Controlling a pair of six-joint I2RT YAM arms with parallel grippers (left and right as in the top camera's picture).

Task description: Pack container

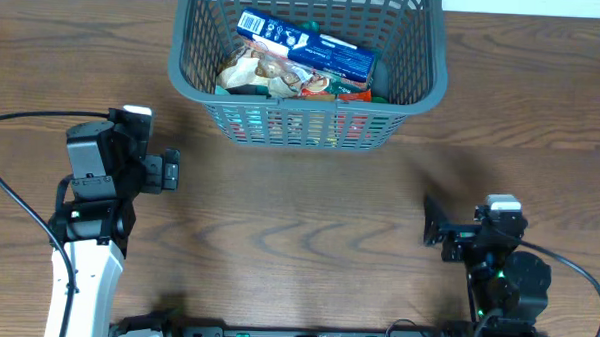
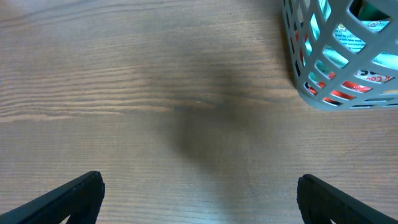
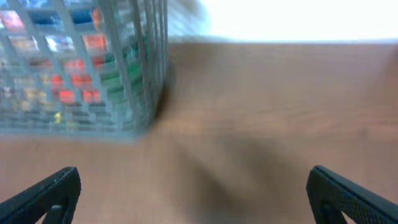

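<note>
Wooden table (image 1: 298, 228), far edge: the grey container (image 1: 304, 103) sits centred, its back rim cut off by the overhead frame. The jumbled food packets (image 1: 304, 49) inside are partly hidden by lattice and blurred in the right wrist view. Near the front, the left gripper (image 1: 170, 171) and right gripper (image 1: 436, 230) gape wide, both empty.

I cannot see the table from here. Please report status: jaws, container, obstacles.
Left gripper, right gripper: jaws open, holding nothing. Container upright, packets inside. Nothing between grippers and container.
</note>
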